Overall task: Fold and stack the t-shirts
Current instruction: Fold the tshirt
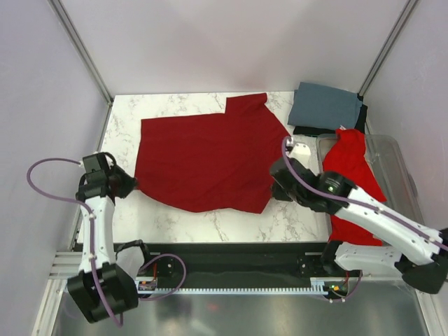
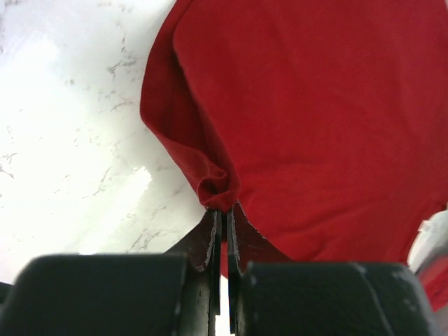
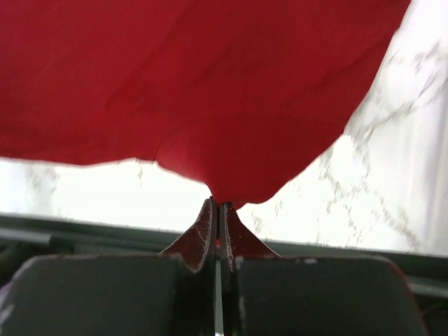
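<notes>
two pairs of jaws pinching the dark crimson t-shirt [image 1: 210,157], white marble table [image 1: 196,224], pale lilac walls [image 1: 42,84]

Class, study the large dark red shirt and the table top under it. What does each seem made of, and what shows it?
The dark crimson t-shirt: soft matt cloth, probably cotton knit; it drapes and puckers. The table top: white, grey-veined, glossy; marble or a marble-look laminate, unclear which.
</notes>
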{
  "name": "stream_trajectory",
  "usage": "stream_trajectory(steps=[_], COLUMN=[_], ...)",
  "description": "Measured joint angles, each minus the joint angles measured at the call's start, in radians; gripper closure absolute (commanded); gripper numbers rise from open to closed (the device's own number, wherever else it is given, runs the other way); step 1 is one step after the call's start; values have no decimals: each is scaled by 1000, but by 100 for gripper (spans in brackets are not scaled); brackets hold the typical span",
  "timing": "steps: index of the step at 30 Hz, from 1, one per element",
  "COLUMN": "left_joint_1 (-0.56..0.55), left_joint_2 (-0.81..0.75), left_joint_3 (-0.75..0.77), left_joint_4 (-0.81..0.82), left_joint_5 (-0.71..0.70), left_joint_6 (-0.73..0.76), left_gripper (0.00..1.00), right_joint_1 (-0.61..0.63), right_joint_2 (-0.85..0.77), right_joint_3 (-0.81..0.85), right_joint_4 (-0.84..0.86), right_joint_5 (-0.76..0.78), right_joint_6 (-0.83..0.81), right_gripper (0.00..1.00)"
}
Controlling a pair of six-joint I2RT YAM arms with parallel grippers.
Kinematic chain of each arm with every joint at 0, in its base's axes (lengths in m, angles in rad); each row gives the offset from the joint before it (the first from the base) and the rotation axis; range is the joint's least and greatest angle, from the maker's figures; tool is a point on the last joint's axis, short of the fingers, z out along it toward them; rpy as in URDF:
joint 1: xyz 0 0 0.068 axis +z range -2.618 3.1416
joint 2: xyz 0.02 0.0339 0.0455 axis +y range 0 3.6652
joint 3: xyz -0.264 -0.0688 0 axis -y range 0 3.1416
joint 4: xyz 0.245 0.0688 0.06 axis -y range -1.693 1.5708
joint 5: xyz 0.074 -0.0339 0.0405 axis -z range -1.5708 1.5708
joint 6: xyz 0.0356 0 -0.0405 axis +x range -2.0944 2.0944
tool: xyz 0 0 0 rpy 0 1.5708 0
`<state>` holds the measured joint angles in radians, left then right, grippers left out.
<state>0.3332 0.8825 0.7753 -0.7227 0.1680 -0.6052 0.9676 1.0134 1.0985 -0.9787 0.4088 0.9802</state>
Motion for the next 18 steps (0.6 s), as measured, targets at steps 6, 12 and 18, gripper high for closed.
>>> stream_trajectory(steps=[6,12,18], left_joint_1=[0,0,0], left_joint_2=[203,349,484], left_joint_3=[17,64,142], left_joint_4=[16,65,96], left_joint_5=[0,-2,-7], left_joint_6=[49,55,55], left_gripper=[98,98,98], right_joint_1=[-150,-281,-361], right_joint_2=[234,439,593], right_joint_3=[152,301,436], right_joint_4=[52,117,157], right_joint_5=[42,35,6], right_joint_6=[-175,-344,-480], right_gripper=[100,100,100])
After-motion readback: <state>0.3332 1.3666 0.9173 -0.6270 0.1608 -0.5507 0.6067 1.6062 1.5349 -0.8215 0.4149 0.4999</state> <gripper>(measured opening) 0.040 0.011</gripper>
